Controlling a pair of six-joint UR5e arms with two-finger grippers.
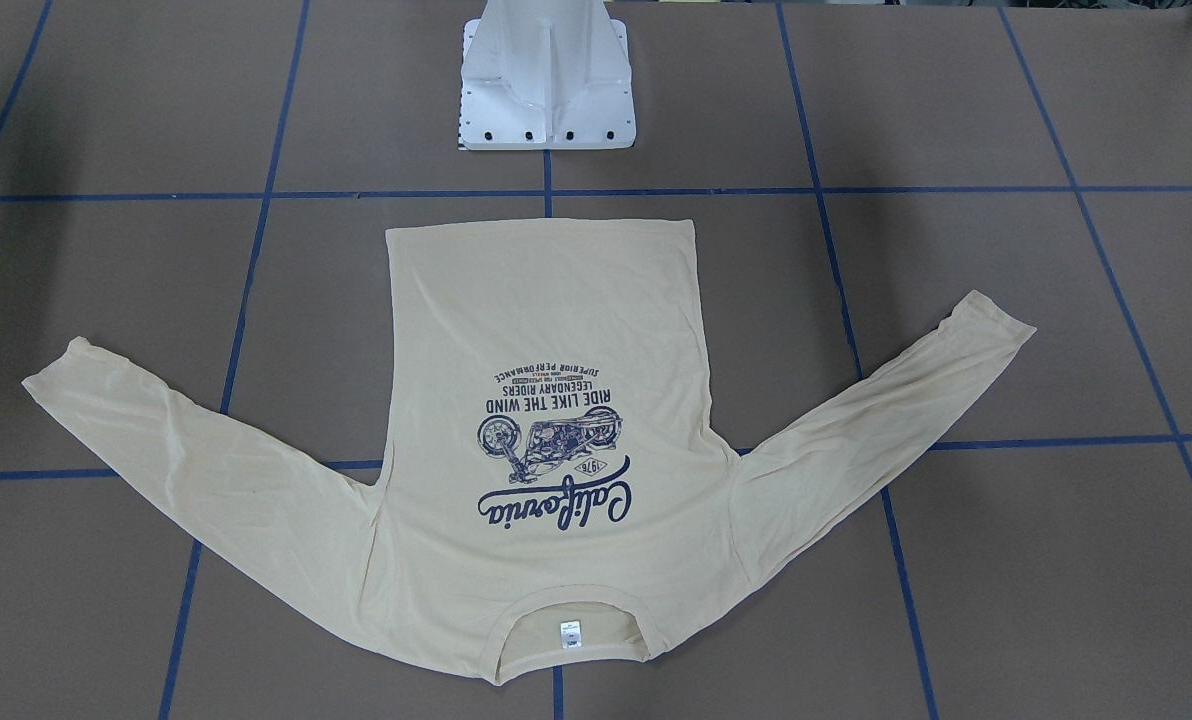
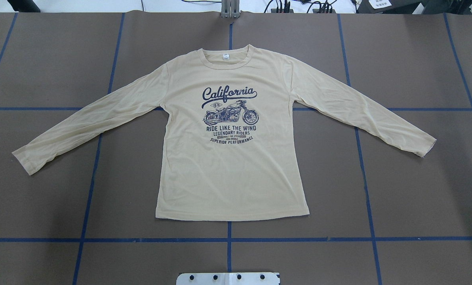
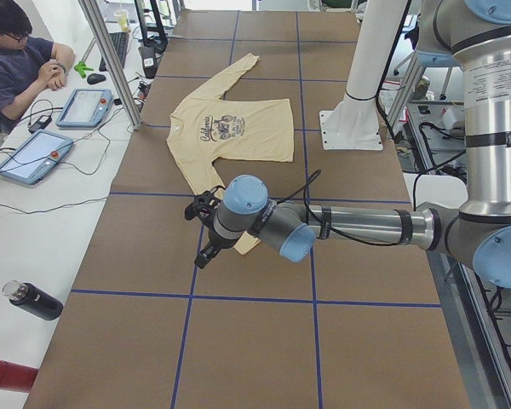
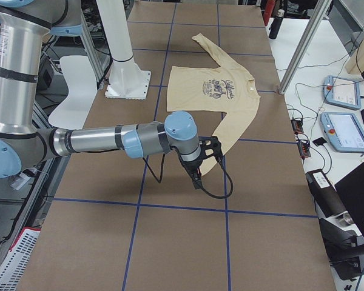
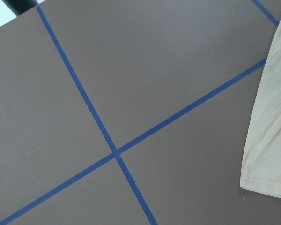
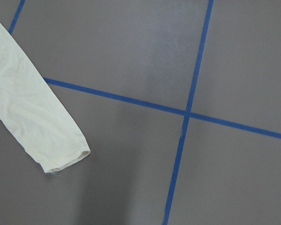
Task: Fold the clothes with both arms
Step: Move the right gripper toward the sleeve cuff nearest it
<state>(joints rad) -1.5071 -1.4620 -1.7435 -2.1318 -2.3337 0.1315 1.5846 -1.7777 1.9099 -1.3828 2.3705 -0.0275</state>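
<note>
table [image 2: 418, 190] taped grid | T-shirt [image 2: 232, 166] flat mid-table, print up, sleeves spread | step: pre-fold, nothing grasped | left gripper [image 3: 206, 252], right gripper [image 4: 196, 180] hover near cuffs [image 6: 65, 157], jaw state cannot tell | next: likely descend, pinch thin cuffs

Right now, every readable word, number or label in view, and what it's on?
"California": navy script on the pale cream-yellow long-sleeved T-shirt.
"1976": banner under it.
"RIDE LIKE THE WIND": under the motorcycle drawing.
"LEGENDARY RIDERS": next line.
"SUPERIOR PERFORMANCE": bottom line.
Tiny lines between those two: unreadable.
Text on the small white neck label: unreadable.
</note>
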